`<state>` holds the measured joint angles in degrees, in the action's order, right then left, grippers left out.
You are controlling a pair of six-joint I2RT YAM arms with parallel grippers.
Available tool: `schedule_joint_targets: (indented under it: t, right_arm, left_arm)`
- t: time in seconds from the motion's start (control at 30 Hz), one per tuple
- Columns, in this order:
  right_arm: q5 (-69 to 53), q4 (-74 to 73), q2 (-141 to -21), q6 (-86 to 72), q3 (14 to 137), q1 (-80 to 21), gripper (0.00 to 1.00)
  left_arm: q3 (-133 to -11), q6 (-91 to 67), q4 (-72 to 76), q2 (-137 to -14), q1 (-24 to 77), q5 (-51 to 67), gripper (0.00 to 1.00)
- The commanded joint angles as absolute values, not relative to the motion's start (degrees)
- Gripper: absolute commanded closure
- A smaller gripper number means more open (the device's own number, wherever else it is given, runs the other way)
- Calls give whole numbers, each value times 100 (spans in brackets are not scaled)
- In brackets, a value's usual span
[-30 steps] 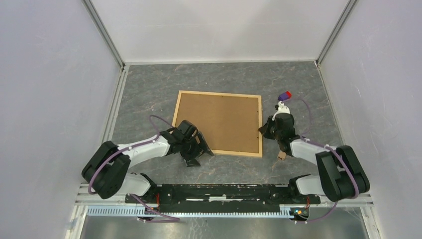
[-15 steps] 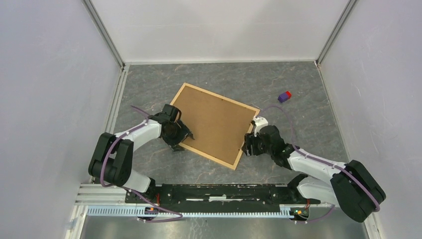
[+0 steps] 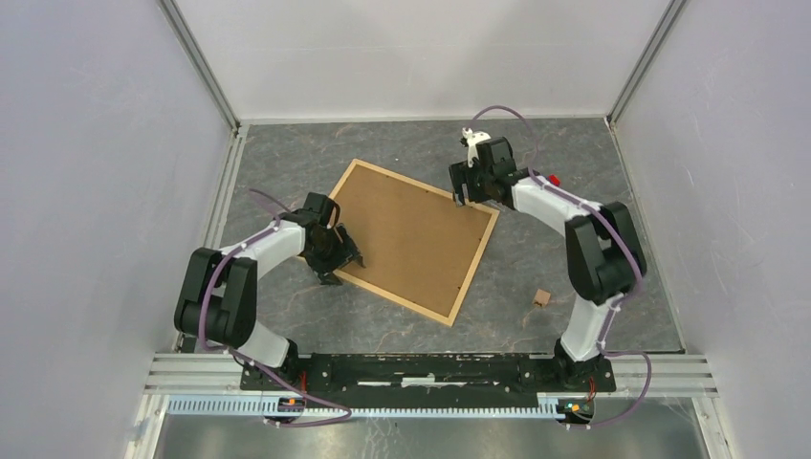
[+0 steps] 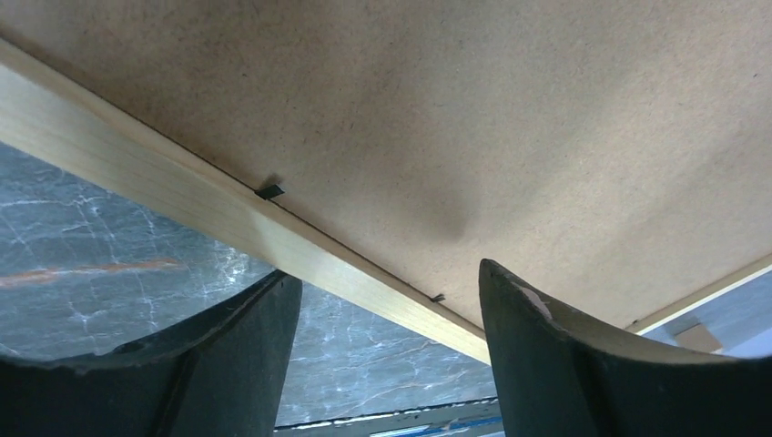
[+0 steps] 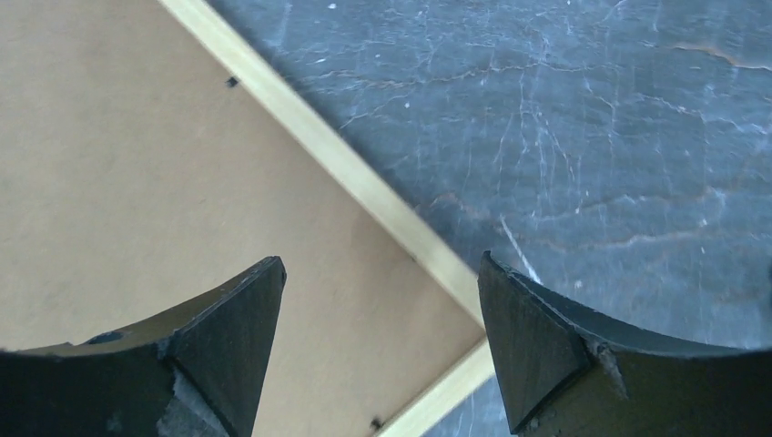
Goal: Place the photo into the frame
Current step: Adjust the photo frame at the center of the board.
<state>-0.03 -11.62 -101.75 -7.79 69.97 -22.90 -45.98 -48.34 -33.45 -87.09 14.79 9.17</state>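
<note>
The frame (image 3: 406,239) lies back side up on the grey table, turned at an angle, its brown fibreboard panel ringed by thin light wood strips. My left gripper (image 3: 337,256) is open at its near-left edge; in the left wrist view the wood strip (image 4: 182,191) runs just beyond the open gripper (image 4: 387,300). My right gripper (image 3: 471,186) hovers open by the frame's far right edge; in the right wrist view it (image 5: 382,300) stands over the panel (image 5: 118,182) near a corner, holding nothing. The photo is out of view.
A small wooden block (image 3: 541,298) lies on the table to the right of the frame. A red and purple piece (image 3: 553,179) peeks out behind the right arm. Grey walls close in both sides, and a metal rail (image 3: 411,368) runs along the near edge.
The frame has been turned to sit at an angle. My right gripper opened and swung from the frame's right edge to its far right side. My left gripper shifted left along the near-left edge.
</note>
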Motion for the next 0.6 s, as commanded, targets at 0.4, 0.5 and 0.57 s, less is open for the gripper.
schedule_joint_targets:
  t: [0.4,0.5,0.57]
  right_arm:
    - [-1013,-1311,-10525,-633,6328,-2110,24]
    - [-1824,-942,-9940,-1021,5406,-2143,27]
    - [-2261,-708,-9475,-1330,4788,-2284,29]
  left_arm:
    - [-5454,-2992,-3776,-9513,1333,623,29]
    - [-5716,-2866,-3795,-9864,1197,832,30]
    - [-5936,-2698,-3877,-10166,1057,1002,31]
